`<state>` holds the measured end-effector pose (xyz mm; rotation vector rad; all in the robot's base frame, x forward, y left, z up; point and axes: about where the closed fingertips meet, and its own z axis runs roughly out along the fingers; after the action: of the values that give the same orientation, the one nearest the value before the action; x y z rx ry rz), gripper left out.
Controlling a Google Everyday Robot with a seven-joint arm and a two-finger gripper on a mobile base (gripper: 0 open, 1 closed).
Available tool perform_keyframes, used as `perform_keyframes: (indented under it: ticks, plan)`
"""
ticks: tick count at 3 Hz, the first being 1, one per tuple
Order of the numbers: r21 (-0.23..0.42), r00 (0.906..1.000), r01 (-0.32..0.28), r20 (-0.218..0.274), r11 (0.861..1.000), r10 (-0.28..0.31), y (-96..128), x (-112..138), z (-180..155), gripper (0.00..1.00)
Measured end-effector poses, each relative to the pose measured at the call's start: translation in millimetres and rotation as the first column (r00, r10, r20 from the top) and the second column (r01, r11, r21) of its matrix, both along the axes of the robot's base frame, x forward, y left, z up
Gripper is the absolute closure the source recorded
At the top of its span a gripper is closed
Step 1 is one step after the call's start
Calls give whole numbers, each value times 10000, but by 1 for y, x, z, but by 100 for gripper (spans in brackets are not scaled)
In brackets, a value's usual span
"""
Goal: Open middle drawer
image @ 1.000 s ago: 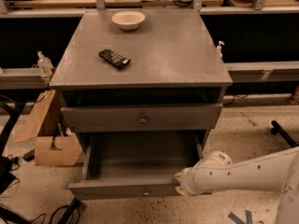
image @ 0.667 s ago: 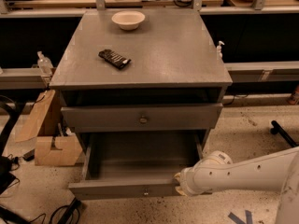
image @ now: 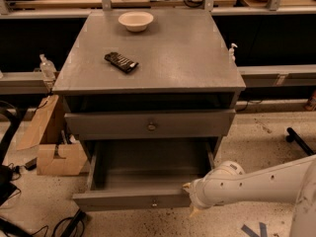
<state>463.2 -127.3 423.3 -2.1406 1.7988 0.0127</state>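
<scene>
Near the lower right of the frame, the gripper (image: 190, 199) sits at the end of a white arm (image: 256, 184) that comes in from the right edge. It is at the right end of the front panel of the lowest drawer (image: 123, 200), touching it or just beside it. The jaws are wide apart, and they hold nothing.

The lowest drawer is pulled well out toward the bottom of the frame, and its grey inside shows. Directly above it, in the centre of the frame, is the middle drawer (image: 108, 124), a flat grey front with a small round knob (image: 151, 127) at its centre. This front stands far behind the front of the pulled-out one, and the gripper is well apart from its knob. Above the middle drawer a dark gap runs under the top of the cabinet (image: 224, 124).

On the grey surface (image: 187, 48) a pale bowl (image: 136, 20) stands near the far edge, and a black flat object (image: 121, 62) lies toward the left, apart from the bowl. On the floor left of the cabinet stands a cardboard box (image: 60, 158).
</scene>
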Motion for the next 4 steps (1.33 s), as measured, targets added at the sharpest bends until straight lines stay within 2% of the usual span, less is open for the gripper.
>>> perform_keyframes:
  ticks: [1,2,3,4]
  plan:
    - [1,10000,-7,-11,10000,7,0,0,0,0]
    - [1,10000,-7,-11,10000,7,0,0,0,0]
    - [3,10000,-17,-27,10000,17,1,-1,-1,18]
    - [-5,10000,-26,-92,10000,26,1,-2,-3,41]
